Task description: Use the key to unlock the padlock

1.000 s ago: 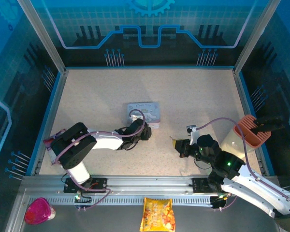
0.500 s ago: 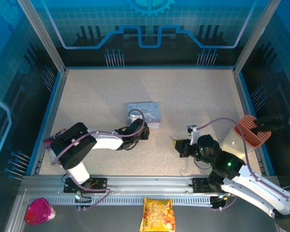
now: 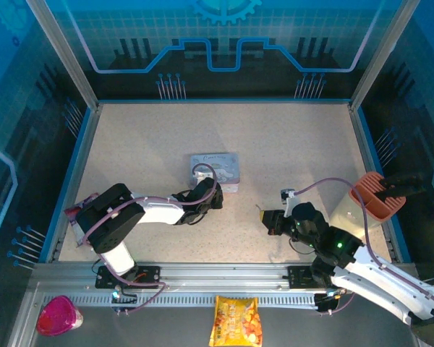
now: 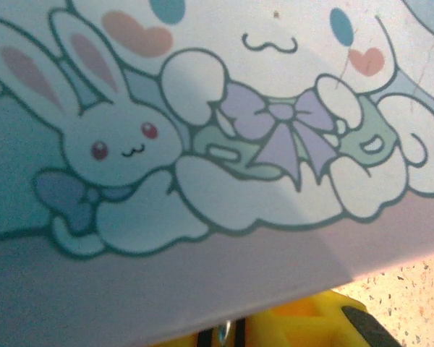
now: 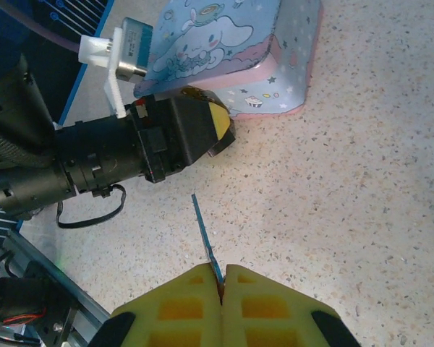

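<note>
Looking from above first, the left gripper (image 3: 218, 190) lies low at the near edge of the pale blue tin (image 3: 215, 166). The right gripper (image 3: 263, 215) waits near, to the right, with bare table between them. (An orange cup (image 3: 376, 195), a pink container (image 3: 58, 315) and a snack bag (image 3: 235, 330) sit at the margins, one of each, outside the work.)

From the left wrist, the tin's cartoon lid is very close to the camera. At the bottom edge a yellow finger pad (image 4: 304, 327) shows, with a thin silvery piece (image 4: 228, 334) beside it. It may be the shackle of the padlock, but I cannot tell. These jaws are mostly closed, but I cannot tell whether they hold something.

From the right wrist, the right gripper's yellow pads are pressed together on the key (image 5: 205, 235). It is a thin sliver that points forward, toward the left gripper at the tin's near corner.

I judge that the key is secured and the lock is being steadied at the tin. The next move calls for a slow, well-aligned approach of the key tip to the keyhole, which must first face the key.

Counted: two grippers, one tin, one key, and no padlock plainly seen.
</note>
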Tool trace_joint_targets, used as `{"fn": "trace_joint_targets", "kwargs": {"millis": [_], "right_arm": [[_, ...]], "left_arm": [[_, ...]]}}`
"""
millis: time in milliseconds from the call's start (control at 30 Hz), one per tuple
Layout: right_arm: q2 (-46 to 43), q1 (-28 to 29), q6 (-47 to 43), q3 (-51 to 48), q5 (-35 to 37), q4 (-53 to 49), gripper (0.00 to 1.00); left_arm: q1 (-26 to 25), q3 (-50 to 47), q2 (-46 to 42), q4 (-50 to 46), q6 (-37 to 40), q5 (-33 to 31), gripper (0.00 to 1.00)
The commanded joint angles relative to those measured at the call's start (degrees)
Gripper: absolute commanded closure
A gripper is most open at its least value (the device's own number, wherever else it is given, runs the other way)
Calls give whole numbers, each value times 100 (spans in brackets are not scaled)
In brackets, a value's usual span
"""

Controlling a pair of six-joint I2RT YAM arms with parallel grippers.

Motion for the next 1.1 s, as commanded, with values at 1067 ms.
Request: {"fn": "trace_joint_targets", "kwargs": {"millis": [1067], "right_arm": [[1793, -244, 1109, -385, -1206, 1450, 100]], "left_arm": [[47, 480, -417, -681, -777, 975, 87]]}}
